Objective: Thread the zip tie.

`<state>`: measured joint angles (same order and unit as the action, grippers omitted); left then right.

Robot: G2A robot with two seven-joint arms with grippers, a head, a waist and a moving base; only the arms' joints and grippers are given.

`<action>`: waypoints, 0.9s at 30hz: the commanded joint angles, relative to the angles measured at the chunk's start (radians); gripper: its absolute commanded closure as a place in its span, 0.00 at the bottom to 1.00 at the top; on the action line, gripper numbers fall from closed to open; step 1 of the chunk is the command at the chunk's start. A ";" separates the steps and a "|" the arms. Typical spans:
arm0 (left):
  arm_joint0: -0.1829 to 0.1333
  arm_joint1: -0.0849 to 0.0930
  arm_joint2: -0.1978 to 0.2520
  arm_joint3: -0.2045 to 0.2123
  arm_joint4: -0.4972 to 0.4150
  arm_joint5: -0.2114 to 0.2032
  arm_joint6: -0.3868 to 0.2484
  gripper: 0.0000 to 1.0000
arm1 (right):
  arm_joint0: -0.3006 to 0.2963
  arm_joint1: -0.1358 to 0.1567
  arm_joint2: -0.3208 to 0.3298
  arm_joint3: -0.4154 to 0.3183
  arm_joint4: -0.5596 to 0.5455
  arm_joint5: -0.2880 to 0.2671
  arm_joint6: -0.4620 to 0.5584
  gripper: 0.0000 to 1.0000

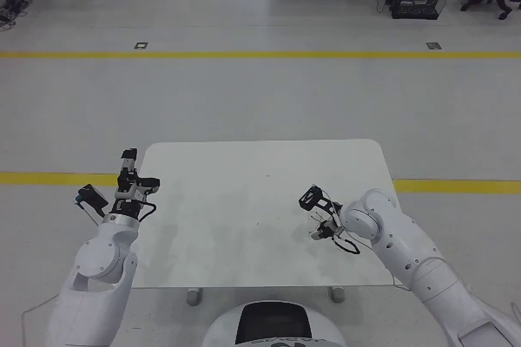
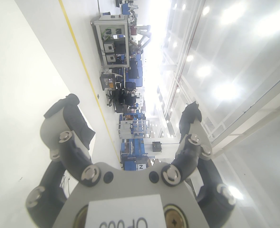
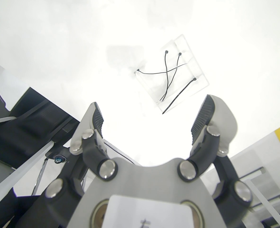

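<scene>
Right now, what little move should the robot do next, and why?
Probably ease the right gripper toward the clear tray and down over the nearest zip tie. Its jaws are open and empty, and the black ties lie in the tray ahead, with none picked up yet.

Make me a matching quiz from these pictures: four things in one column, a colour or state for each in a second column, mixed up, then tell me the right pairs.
Things:
A. zip ties
B. clear tray
C. right gripper
D. floor stripe

Colour or state:
1. yellow
2. open, holding nothing
3. black, some crossing each other
4. see-through, resting on the white table

Pairs: A-3, B-4, C-2, D-1.
</scene>
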<state>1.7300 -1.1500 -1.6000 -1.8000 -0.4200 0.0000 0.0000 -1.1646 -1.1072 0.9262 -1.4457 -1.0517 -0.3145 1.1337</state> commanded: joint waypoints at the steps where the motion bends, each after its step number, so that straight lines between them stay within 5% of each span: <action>1: 0.000 0.000 0.000 0.000 0.000 0.000 0.000 0.00 | 0.000 0.000 0.000 0.000 0.000 0.000 0.000 0.00; 27: 0.000 0.000 0.000 0.000 0.000 0.000 0.000 0.00 | 0.098 -0.010 -0.075 0.106 0.074 -0.026 -0.034 0.00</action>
<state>1.7300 -1.1500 -1.6000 -1.8000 -0.4200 0.0000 0.0000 -1.0776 -1.1168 0.8551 -1.3462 -0.9862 -0.3400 1.0942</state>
